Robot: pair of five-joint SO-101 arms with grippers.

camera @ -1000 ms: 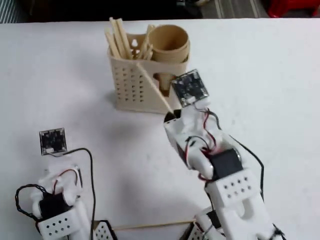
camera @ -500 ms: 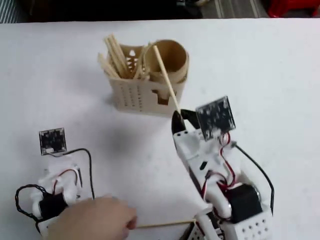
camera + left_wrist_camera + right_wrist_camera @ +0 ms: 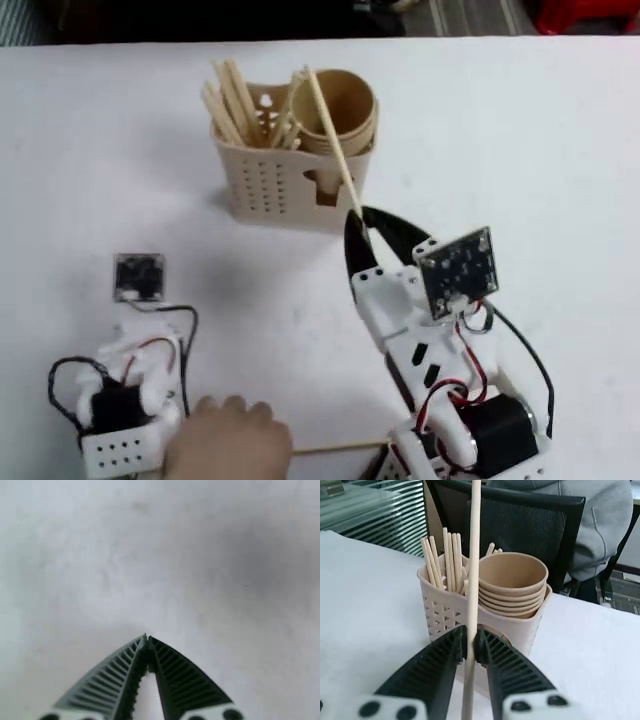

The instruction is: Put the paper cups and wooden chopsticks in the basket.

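Beside the perforated cream plastic basket (image 3: 442, 612), a long wooden chopstick (image 3: 475, 540) is clamped by the right gripper (image 3: 470, 630); the left gripper (image 3: 147, 640) is closed, empty.

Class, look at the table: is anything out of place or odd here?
Yes. One chopstick lies flat on the table at its near edge, outside the basket. A person's hand sits at its end, inside the robot's work area.

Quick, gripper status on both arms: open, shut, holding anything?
Left gripper: shut, holding nothing.
Right gripper: shut on a chopstick, in front of the basket.
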